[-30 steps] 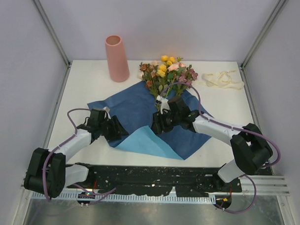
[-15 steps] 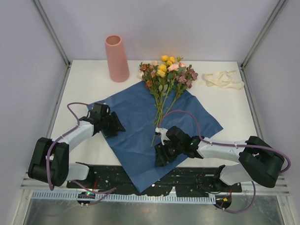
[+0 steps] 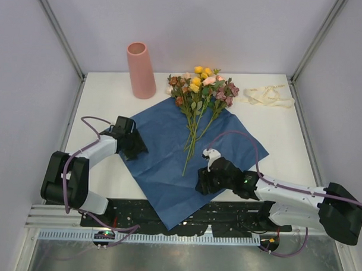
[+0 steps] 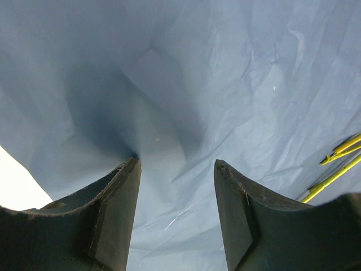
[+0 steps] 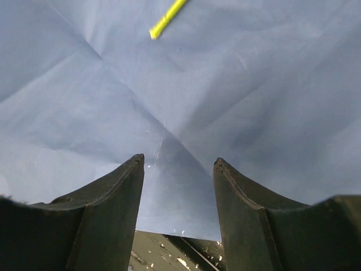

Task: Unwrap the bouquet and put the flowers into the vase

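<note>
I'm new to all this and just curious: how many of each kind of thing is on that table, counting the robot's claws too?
Vase: 1
Blue paper sheet: 1
Bunch of flowers: 1
Cream ribbon: 1
Claws: 2 (left claw, right claw)
Total: 6

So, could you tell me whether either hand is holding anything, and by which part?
Nothing is held: the left hand and the right hand are both open over the paper, with nothing between the fingers.
</note>
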